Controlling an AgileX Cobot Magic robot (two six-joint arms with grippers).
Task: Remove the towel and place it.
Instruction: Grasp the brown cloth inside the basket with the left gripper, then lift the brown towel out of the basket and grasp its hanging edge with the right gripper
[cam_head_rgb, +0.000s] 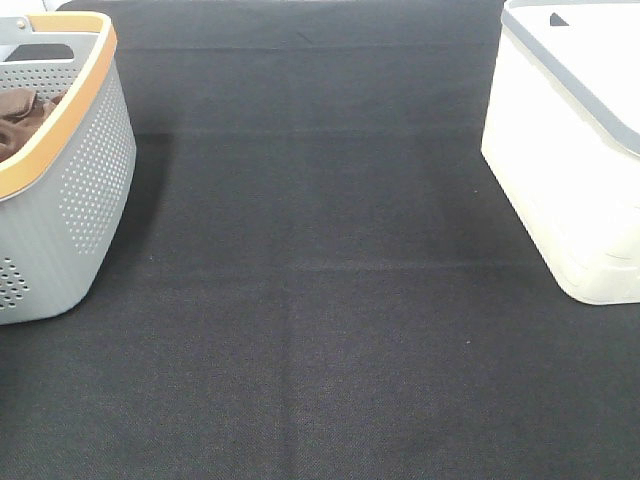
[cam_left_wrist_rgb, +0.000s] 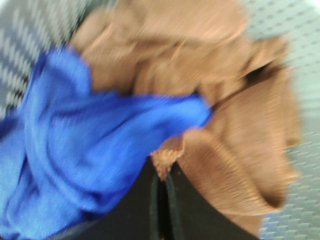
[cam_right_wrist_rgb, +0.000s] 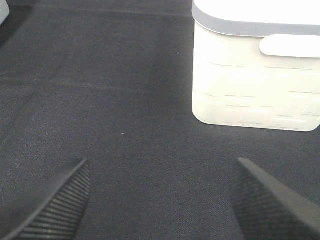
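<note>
The reddish-brown terry towel (cam_left_wrist_rgb: 235, 135) lies crumpled in the grey basket (cam_head_rgb: 70, 190), and a bit of it shows over the rim in the high view (cam_head_rgb: 25, 110). No tag shows. In the blurred left wrist view, my left gripper (cam_left_wrist_rgb: 161, 175) is down in the basket. Its black fingers (cam_left_wrist_rgb: 192, 215) are pressed together on a fold of the towel's edge. A blue cloth (cam_left_wrist_rgb: 85, 150) lies over the towel beside the fingers. My right gripper (cam_right_wrist_rgb: 162, 200) is open and empty, high over the black mat. Neither gripper shows in the high view.
The grey basket with an orange rim stands at the left edge of the black mat (cam_head_rgb: 320, 300). A white basket with a grey rim (cam_head_rgb: 570, 150) stands at the right, and shows ahead of the right gripper (cam_right_wrist_rgb: 250, 75).
</note>
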